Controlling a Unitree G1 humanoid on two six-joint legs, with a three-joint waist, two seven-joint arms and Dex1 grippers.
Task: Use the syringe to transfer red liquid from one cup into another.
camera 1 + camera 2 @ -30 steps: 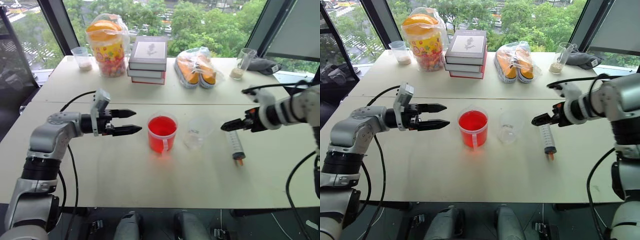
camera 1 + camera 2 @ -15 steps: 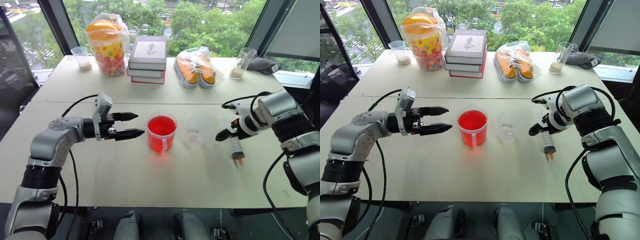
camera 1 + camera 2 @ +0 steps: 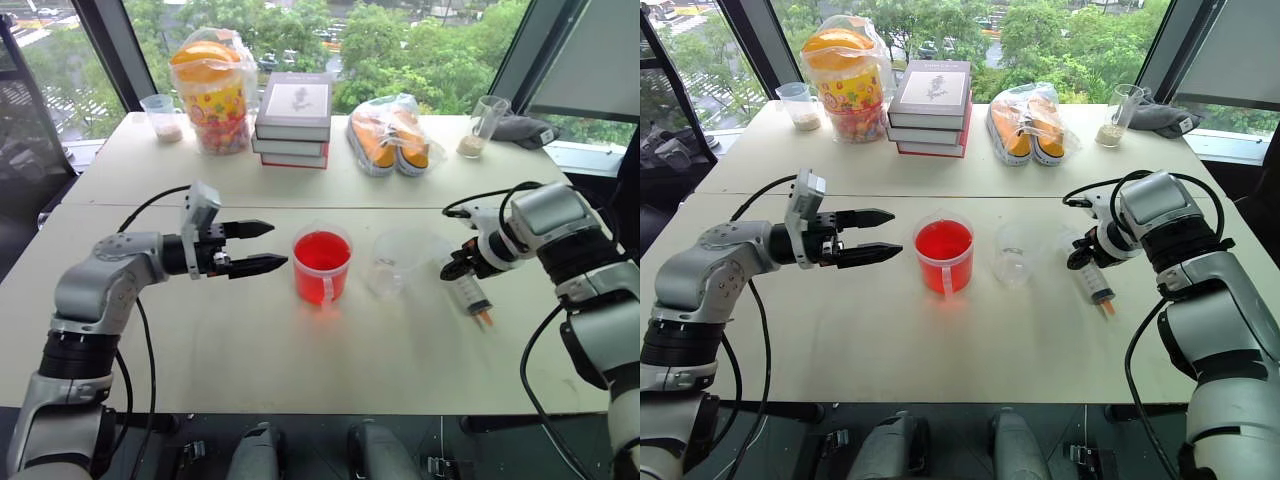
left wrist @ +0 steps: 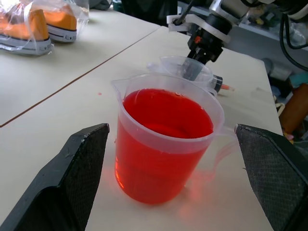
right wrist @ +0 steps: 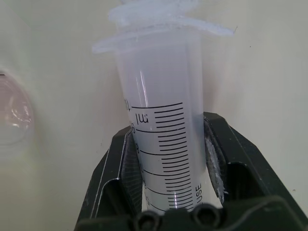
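A: Right wrist view: what is seen that the head views leave unclear?

B: The syringe (image 5: 161,139) barrel is seen clamped between the right gripper (image 5: 166,159) jaws, graduation marks facing the camera. From the head, it lies on the desk (image 3: 300,350), orange tip toward the robot.

A: And the left wrist view?

B: The left gripper (image 4: 178,178) jaws are spread wide, empty, framing the red cup (image 4: 166,139) of red liquid (image 4: 168,113); the clear cup (image 4: 185,67) is seen behind it.

Left pincer (image 3: 262,247) gapes level; right pincer (image 5: 166,166) angled down, clamped
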